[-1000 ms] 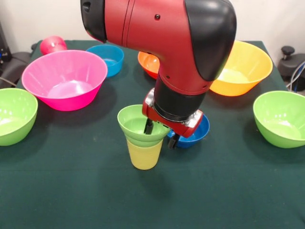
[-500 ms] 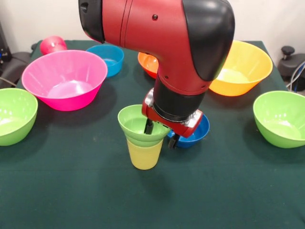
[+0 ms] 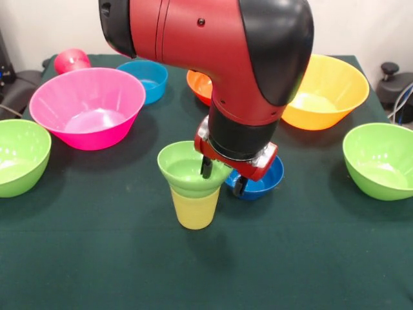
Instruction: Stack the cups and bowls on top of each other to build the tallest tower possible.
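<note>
Here the small lime green bowl [image 3: 185, 171] sits nested in the mouth of the pale yellow cup [image 3: 195, 209], which stands upright on the dark green tablecloth [image 3: 97, 258] a little toward six o'clock of the table's middle. The red and black arm [image 3: 219, 58] comes down over this stack, and the gripper [image 3: 223, 176] hangs at the bowl's three o'clock rim, its fingers spread apart: one dark finger [image 3: 206, 167] reaches down inside the bowl, the other [image 3: 239, 186] hangs outside the rim, so the rim lies between them without either visibly pressing it. Just beside the stack at three o'clock, partly behind the gripper, rests a small dark blue bowl [image 3: 264, 184]. A big pink bowl [image 3: 87, 106] sits at ten o'clock, with a light blue bowl [image 3: 145, 77] behind it and a red cup [image 3: 71, 60] lying at the far eleven o'clock corner. An orange-red bowl [image 3: 200, 86] shows at twelve o'clock, largely hidden by the arm. A large yellow-orange bowl [image 3: 329, 93] lies at two o'clock, one lime green bowl [image 3: 381, 161] at three o'clock and another [image 3: 19, 155] at nine o'clock, both well apart from the stack.
</note>
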You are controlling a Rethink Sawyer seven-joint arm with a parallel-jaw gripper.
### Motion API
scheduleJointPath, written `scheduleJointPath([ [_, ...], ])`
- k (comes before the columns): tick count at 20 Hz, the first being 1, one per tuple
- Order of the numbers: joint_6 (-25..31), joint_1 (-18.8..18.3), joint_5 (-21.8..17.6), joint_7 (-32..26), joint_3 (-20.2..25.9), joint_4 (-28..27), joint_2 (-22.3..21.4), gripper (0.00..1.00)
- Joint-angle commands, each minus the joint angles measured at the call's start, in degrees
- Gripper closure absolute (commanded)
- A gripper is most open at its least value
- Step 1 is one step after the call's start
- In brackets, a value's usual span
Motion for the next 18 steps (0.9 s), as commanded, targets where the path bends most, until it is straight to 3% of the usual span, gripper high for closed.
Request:
scheduleJointPath([
  [1, 6.42, -0.91, -4.38, -16.24, 7.81, 6.18, -2.19, 0.0],
  [9, 5.38, -1.44, -4.39, -16.14, 8.59, 9.16, -4.83, 0.0],
  [11, 6.53, -1.64, -4.59, -16.01, 8.78, 6.32, -3.62, 0.0],
  [18, 6.2, -0.97, -4.77, -15.83, 8.33, 14.97, -10.44, 0.0],
])
